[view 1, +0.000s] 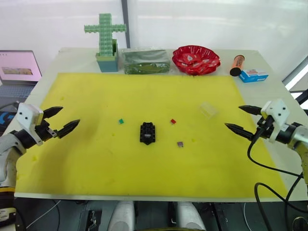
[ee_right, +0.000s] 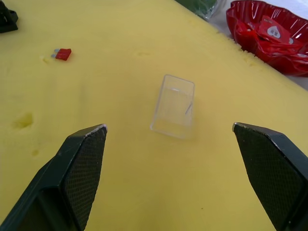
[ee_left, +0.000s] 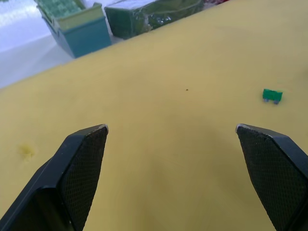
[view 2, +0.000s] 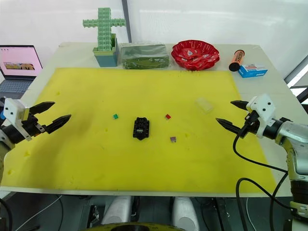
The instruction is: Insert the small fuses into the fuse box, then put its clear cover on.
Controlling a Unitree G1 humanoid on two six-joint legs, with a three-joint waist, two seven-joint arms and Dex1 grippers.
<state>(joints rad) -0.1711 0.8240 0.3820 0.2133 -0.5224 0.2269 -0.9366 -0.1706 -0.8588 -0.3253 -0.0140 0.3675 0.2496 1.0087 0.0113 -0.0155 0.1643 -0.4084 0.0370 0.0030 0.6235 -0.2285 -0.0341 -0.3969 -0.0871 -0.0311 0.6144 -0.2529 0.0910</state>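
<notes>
Bright yellow foam mat across most of the frame, on a white table. At centre, black fuse box. Around it, tiny green fuse to the left, red fuse to the right, purplish fuse lower right. Transparent clear cover right of centre. Along the top: pale green block cross in a teal holder, dark green box, glossy red bowl, orange-and-black cylinder, blue-and-white carton. Black textured fingers at both side edges.
</notes>
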